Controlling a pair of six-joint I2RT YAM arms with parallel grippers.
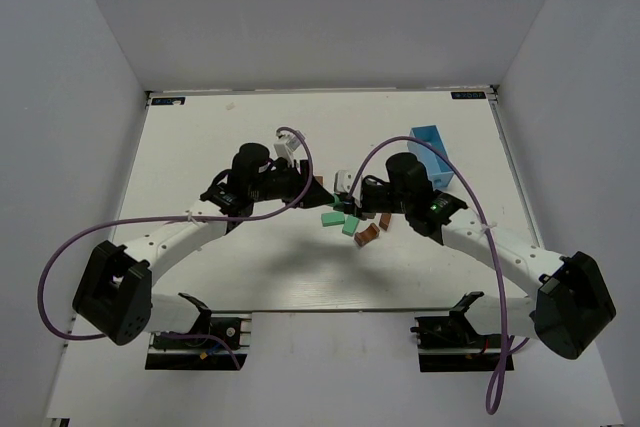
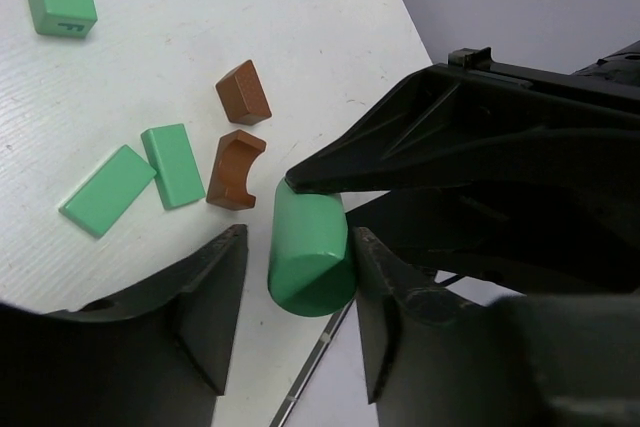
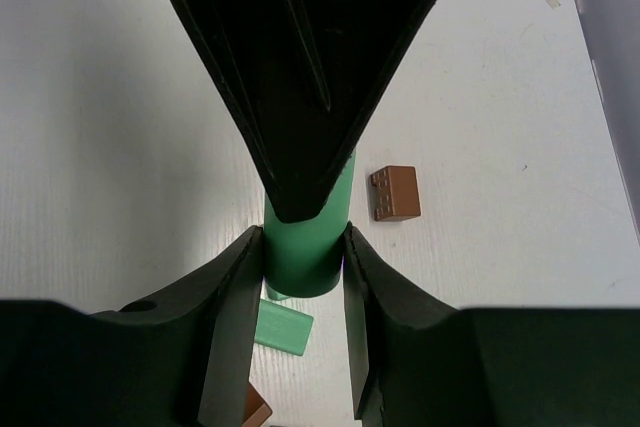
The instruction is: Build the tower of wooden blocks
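Item: green cylinder (image 3: 305, 247), one of the wood blocks. Loc.: held aloft betw. both arms, over loose blocks (image 2: 172, 165) on tabletop (image 2: 130, 77). R fingers (image 3: 230, 307) clamped on it. L fingers (image 2: 210, 297) bracket it, one side short of contact, so not gripping. Handover: seat L grip squarely before R lets go.

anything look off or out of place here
Both grippers meet at one green cylinder: the right gripper clamps it while the left gripper straddles it, one finger not yet touching. Other wood blocks lie loose nearby.
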